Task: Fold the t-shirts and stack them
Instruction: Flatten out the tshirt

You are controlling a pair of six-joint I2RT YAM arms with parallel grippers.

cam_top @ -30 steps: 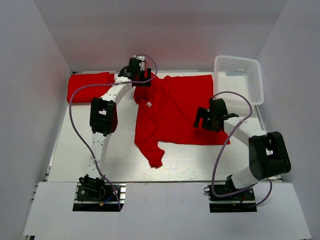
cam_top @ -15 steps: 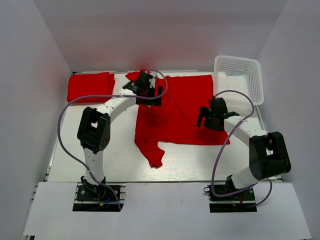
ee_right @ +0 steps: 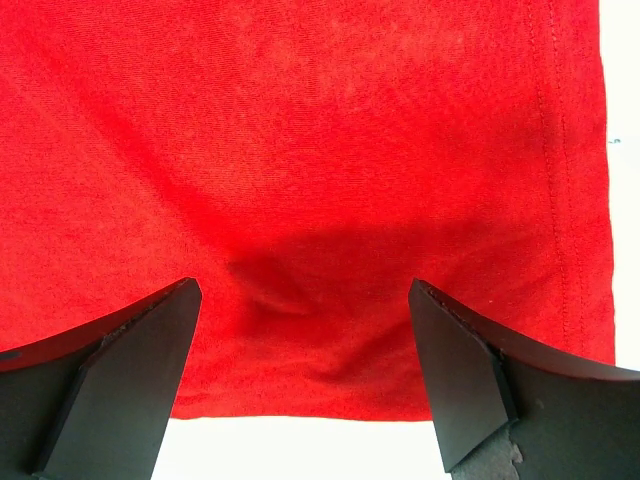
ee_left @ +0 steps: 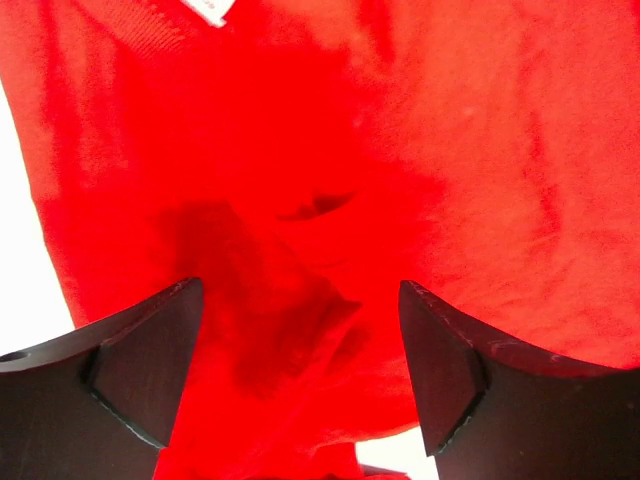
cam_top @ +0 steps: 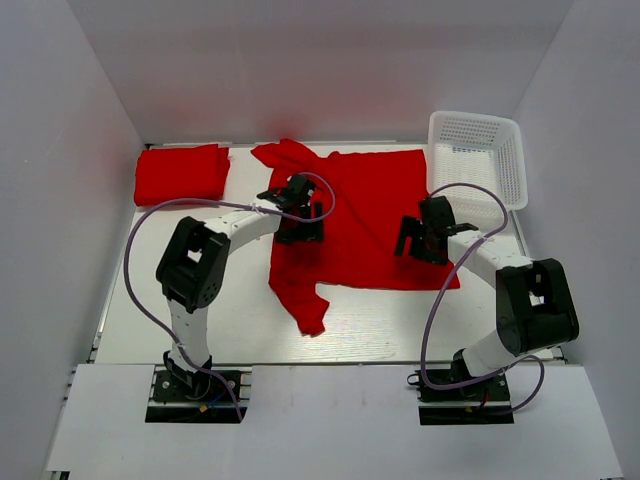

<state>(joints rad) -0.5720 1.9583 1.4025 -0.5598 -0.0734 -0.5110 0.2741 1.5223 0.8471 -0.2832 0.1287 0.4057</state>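
The open t-shirt (cam_top: 370, 200) lies spread but rumpled across the middle of the worktop (cam_top: 240, 320). Its left side is bunched and a twisted tail (cam_top: 308, 312) trails toward the near edge. A folded t-shirt (cam_top: 180, 172) sits at the far left, and a white basket (cam_top: 476, 150) at the far right. The cloth looks light, limp and thin, so it should sag and bunch rather than keep a shape. A pinch at an edge is likely the best hold, such as the stitched hem (ee_right: 560, 150) or the collar by the white label (ee_left: 212, 10). The left gripper (cam_top: 298, 212) is over the creased left part with its fingers (ee_left: 140, 360) spread apart and nothing between them. The right gripper (cam_top: 420, 236) is over the near right part, likewise spread wide above flat cloth. Whether either fingertip touches the fabric cannot be told. The cloth under each gripper is hidden from above, as is the number of layers in the bunched part and in the folded pile.
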